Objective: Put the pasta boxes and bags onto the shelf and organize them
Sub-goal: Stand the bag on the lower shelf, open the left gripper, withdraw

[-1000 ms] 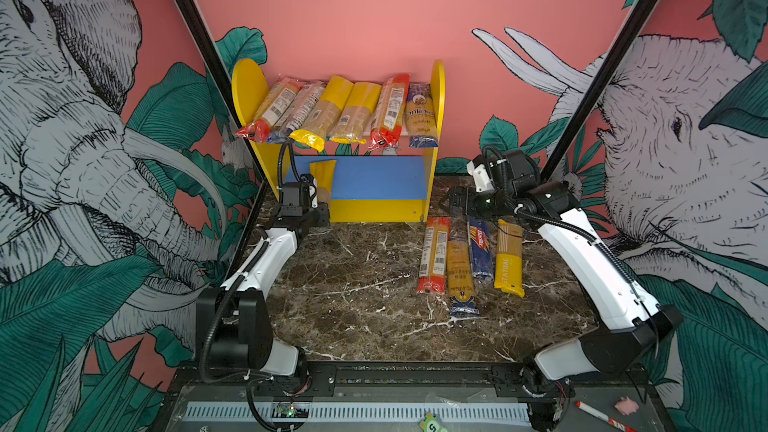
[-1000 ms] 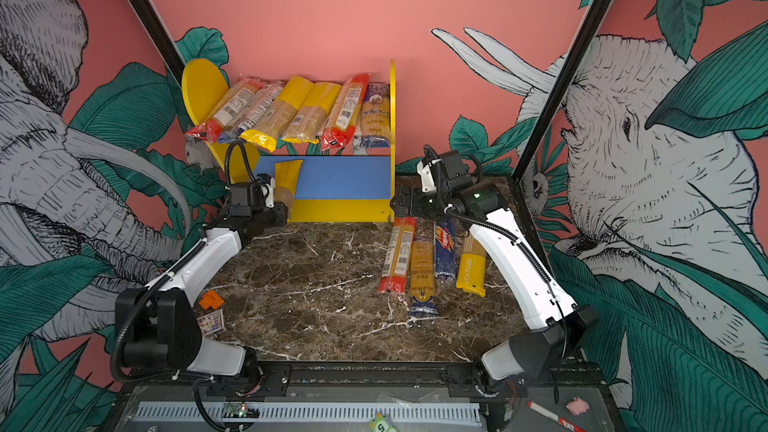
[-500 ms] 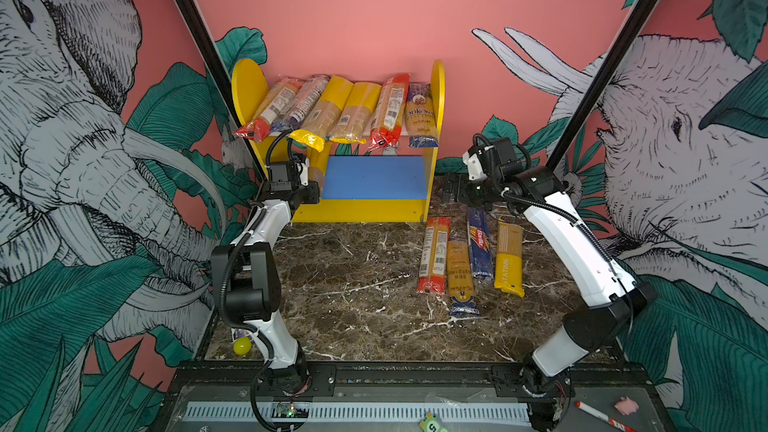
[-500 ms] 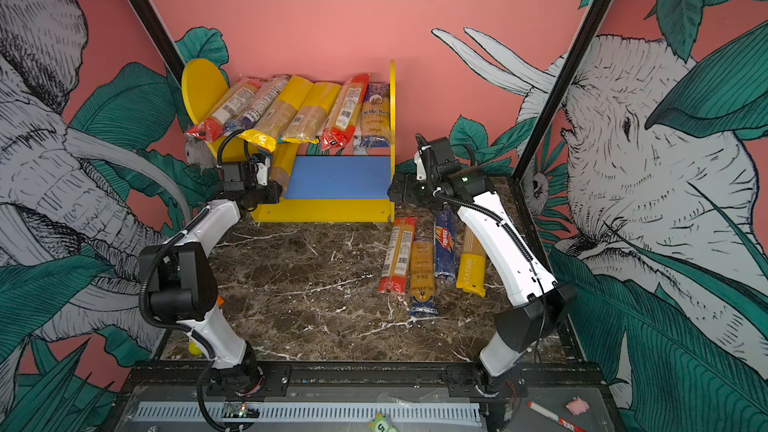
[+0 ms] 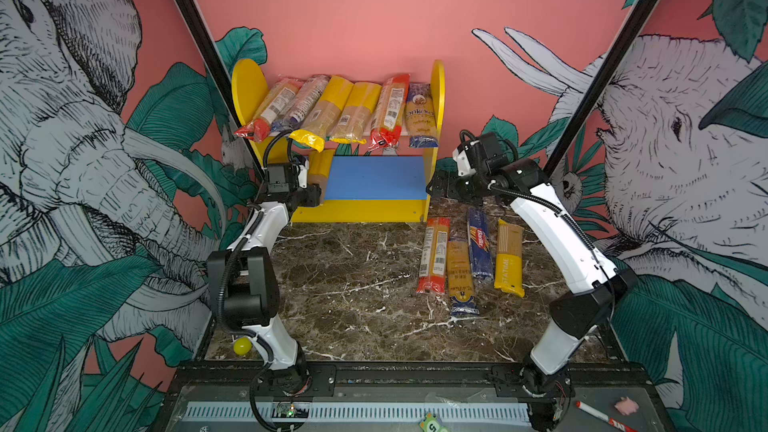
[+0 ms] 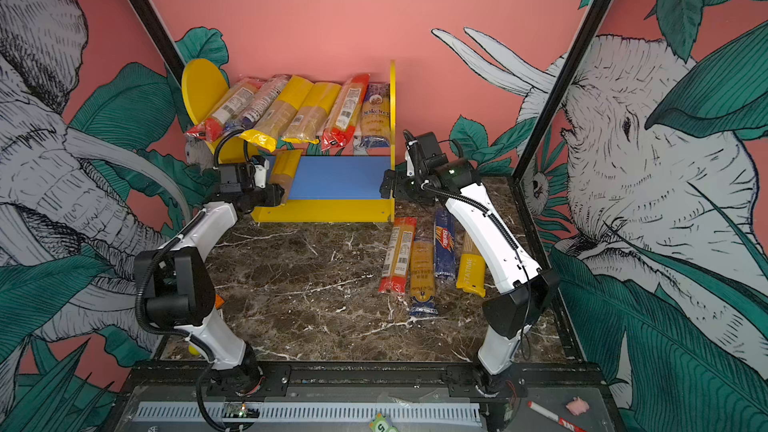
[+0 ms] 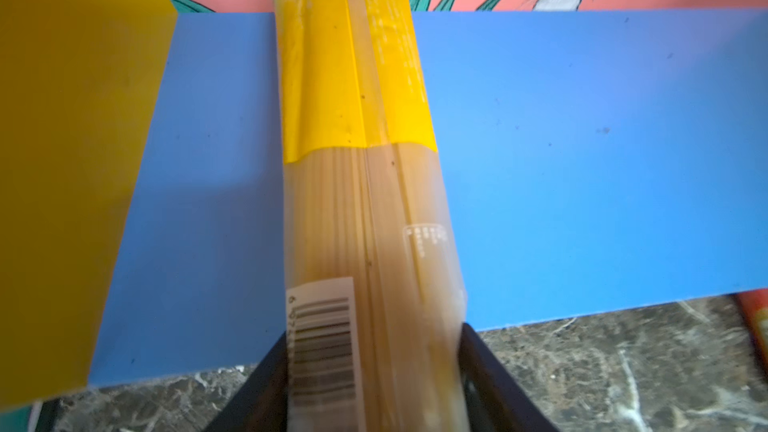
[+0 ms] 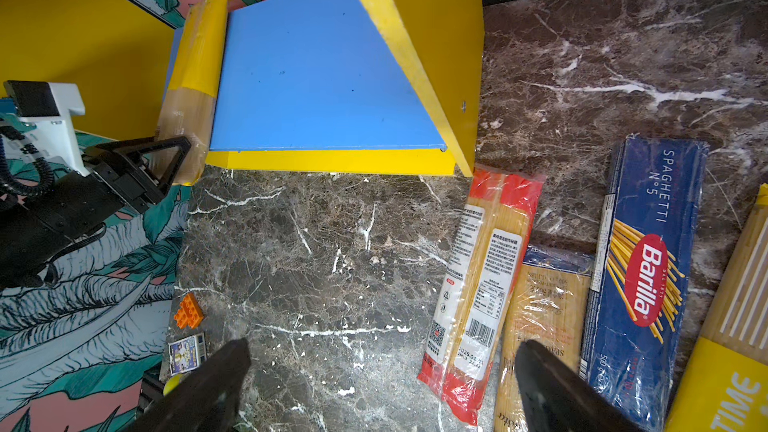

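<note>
The shelf (image 5: pixel 361 209) stands at the back, with several pasta bags (image 5: pixel 345 110) side by side on its upper board. One yellow-ended bag (image 7: pixel 361 160) lies lengthwise at the left end of the blue lower board (image 5: pixel 374 176). My left gripper (image 7: pixel 374 330) is open, and its fingers flank the near end of that bag without pinching it. My right gripper (image 5: pixel 440 189) hovers open and empty by the shelf's right panel. On the table to the right lie a red-ended bag (image 5: pixel 433 255), a blue-ended bag (image 5: pixel 459 272), the Barilla box (image 5: pixel 478 243) and a yellow bag (image 5: pixel 509 259).
An orange brick (image 8: pixel 189 310) and a small card (image 8: pixel 187 353) lie by the table's left edge. A yellow ball (image 5: pixel 242 346) sits near the left arm's base. Black frame posts rise at both back corners. A marker pen (image 5: pixel 602 415) lies on the front ledge.
My left arm carried the yellow-ended bag further onto the blue lower board, and its jaws have since spread apart. My right gripper drifted back toward the shelf's right panel, still open.
</note>
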